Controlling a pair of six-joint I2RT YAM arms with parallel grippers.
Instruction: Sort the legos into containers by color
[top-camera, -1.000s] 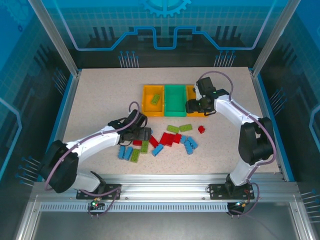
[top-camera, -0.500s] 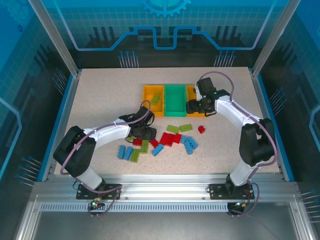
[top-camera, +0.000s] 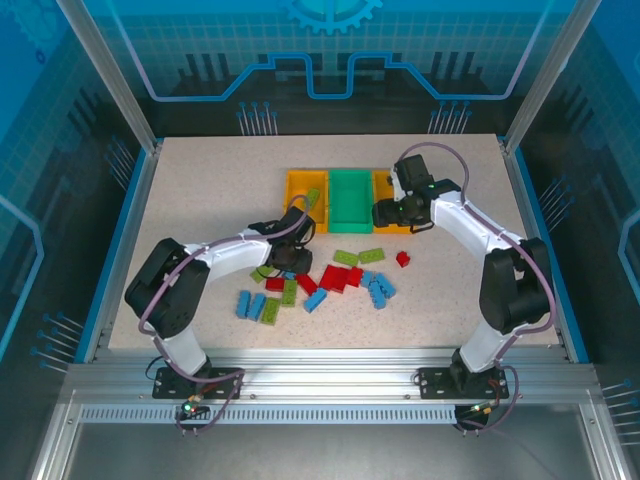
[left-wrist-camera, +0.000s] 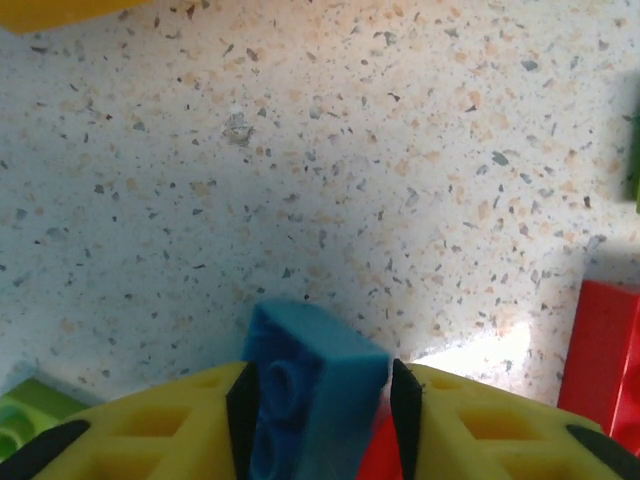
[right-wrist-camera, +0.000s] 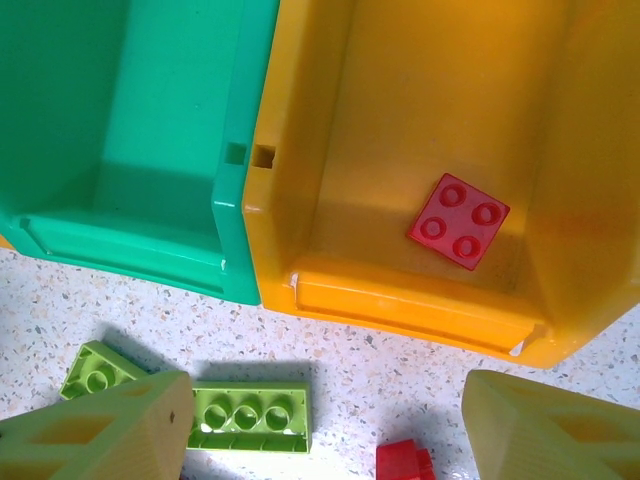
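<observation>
Left gripper (left-wrist-camera: 320, 396) pinches a blue brick (left-wrist-camera: 310, 355), studs turned sideways, over the speckled stone-look worktop (left-wrist-camera: 330, 150) near its middle, beside the pile (top-camera: 335, 280). Right gripper (right-wrist-camera: 322, 440) is spread and holds nothing, at the near rim of the orange bin (right-wrist-camera: 400, 292) — a square four-stud red brick (right-wrist-camera: 458, 221) lies inside. Likely step: carry blue to the green bin (right-wrist-camera: 120, 245), glossy moulded plastic — this calls for a lift over its near wall.
</observation>
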